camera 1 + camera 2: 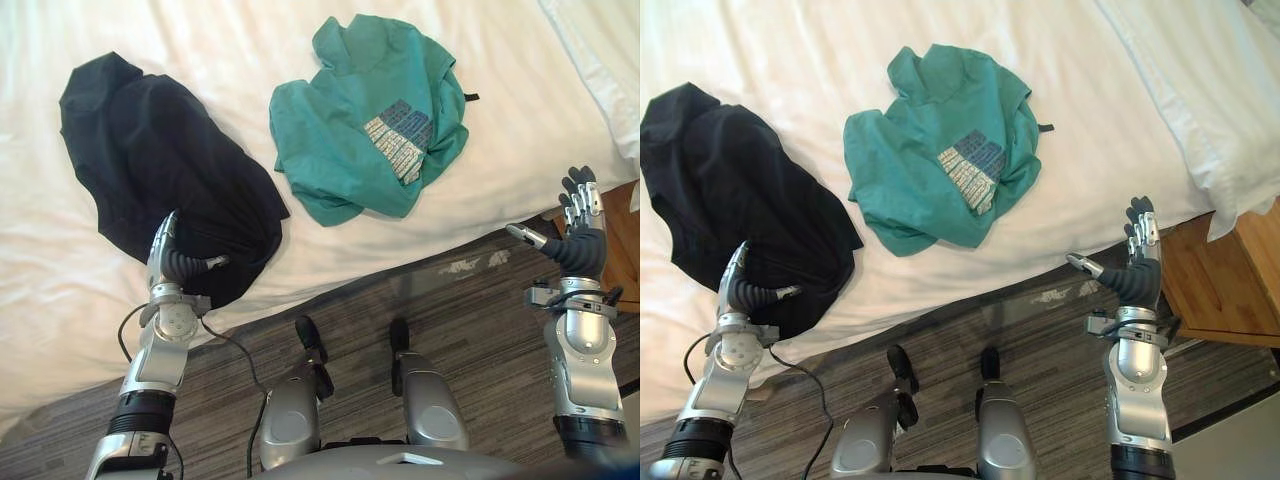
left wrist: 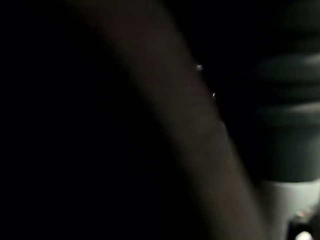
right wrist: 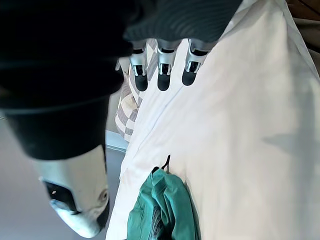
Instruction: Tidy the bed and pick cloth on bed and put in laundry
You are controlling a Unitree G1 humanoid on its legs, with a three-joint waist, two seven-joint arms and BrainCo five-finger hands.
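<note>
1. Left hand (image 1: 178,262) rests at the bed's near edge against the black cloth (image 1: 150,150). Its fingers merge into the dark folds, so I cannot tell whether they grip.
2. Right hand (image 1: 1137,262) hangs over the striped floor (image 1: 1040,325) just off the bed, fingers straight, thumb spread, holding nothing.
3. Wooden nightstand (image 1: 1225,285) stands beside that hand.
4. Black cloth lies crumpled on the white sheet (image 1: 250,40).
5. Green shirt (image 1: 365,120) lies farther in, near the black cloth.
6. Thicker white bedding (image 1: 1200,90) fills the far right.
</note>
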